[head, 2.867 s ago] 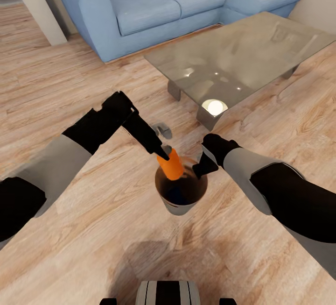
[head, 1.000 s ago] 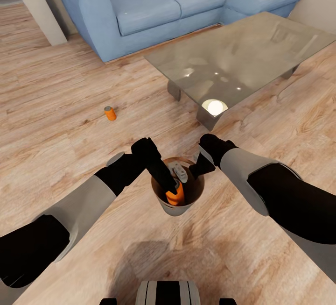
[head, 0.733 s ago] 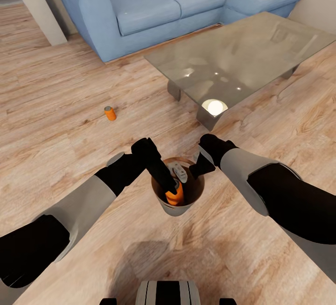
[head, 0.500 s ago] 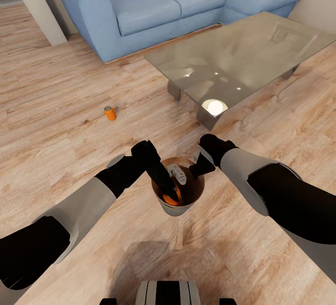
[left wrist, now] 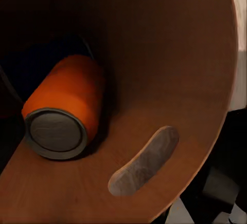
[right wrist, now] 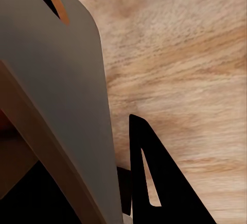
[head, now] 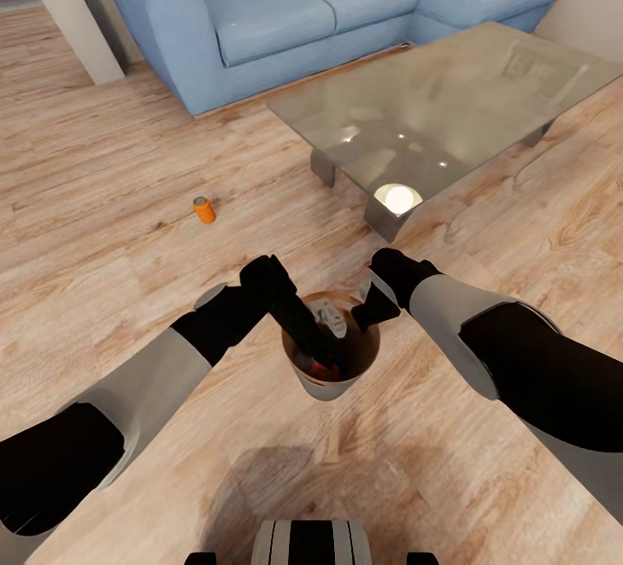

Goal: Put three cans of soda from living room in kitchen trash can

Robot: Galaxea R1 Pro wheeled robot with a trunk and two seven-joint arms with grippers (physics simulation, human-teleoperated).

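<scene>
The pale grey tash can (head: pixel 336 385) stands on the wood floor in front of me, coppery brown inside. My left gripper (head: pixel 324 354) reaches down into it and is open. An orange can of soda (left wrist: pixel 66 104) lies loose on its side at the bottom of the bin (left wrist: pixel 170 70), with just a glimpse of that can (head: pixel 323 369) in the head view. My right gripper (head: pixel 364 312) is shut on the bin's far rim, one black finger (right wrist: pixel 154 183) outside the grey wall (right wrist: pixel 62 95). A second soda can (head: pixel 204 209) stands on the floor to the left.
A glass coffee table (head: pixel 450 106) stands ahead to the right, and a blue corner sofa (head: pixel 285 11) lies behind it. A white pillar (head: pixel 65 16) rises at the far left. My base (head: pixel 311 543) shows at the bottom edge.
My left gripper went down into the bin with the orange can and let it go; the can now lies at the bottom. The right arm and bin have not moved.
</scene>
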